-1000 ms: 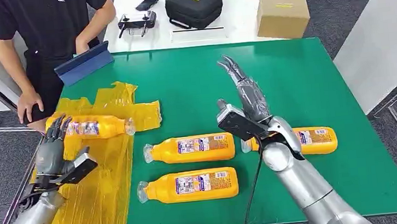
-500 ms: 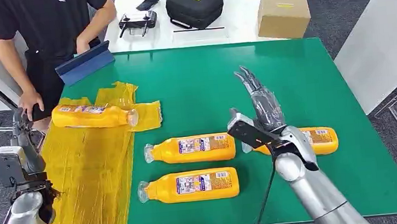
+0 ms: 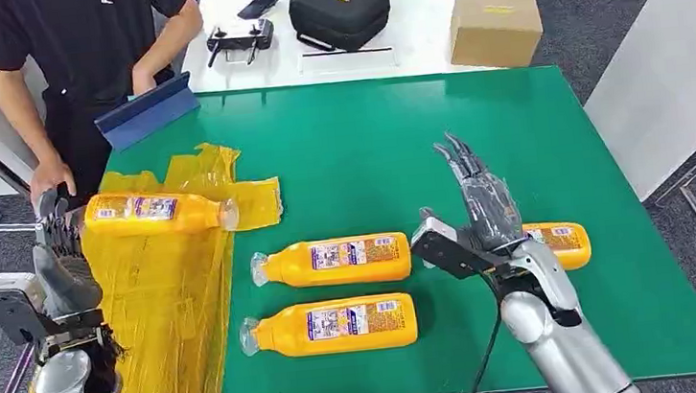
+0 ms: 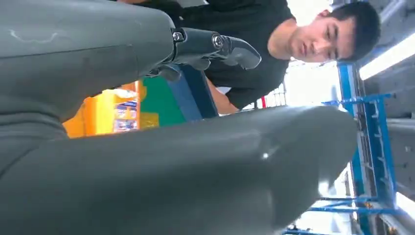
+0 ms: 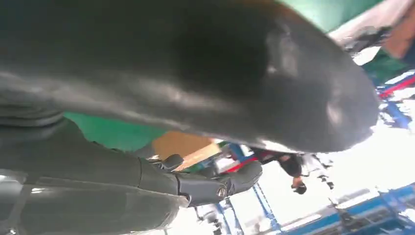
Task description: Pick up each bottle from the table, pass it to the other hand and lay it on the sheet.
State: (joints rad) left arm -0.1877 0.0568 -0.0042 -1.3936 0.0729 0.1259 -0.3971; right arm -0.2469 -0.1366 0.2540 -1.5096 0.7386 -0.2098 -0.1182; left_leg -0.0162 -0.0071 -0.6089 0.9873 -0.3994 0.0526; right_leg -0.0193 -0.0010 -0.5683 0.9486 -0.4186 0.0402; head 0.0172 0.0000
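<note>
The right hand (image 3: 485, 204), fingers apart and empty, hovers over the orange bottle (image 3: 555, 244) at 4 o'clock on the green table (image 3: 368, 146). That bottle lies flat, long axis 3 to 9 o'clock, its cap end hidden behind the hand. A good grasp comes down across its middle, fingers wrapping the short way. The left hand (image 3: 61, 258), empty with fingers apart, waits beside the yellow sheet (image 3: 163, 311), where 1 bottle (image 3: 155, 215) lies with its cap at 3 o'clock.
</note>
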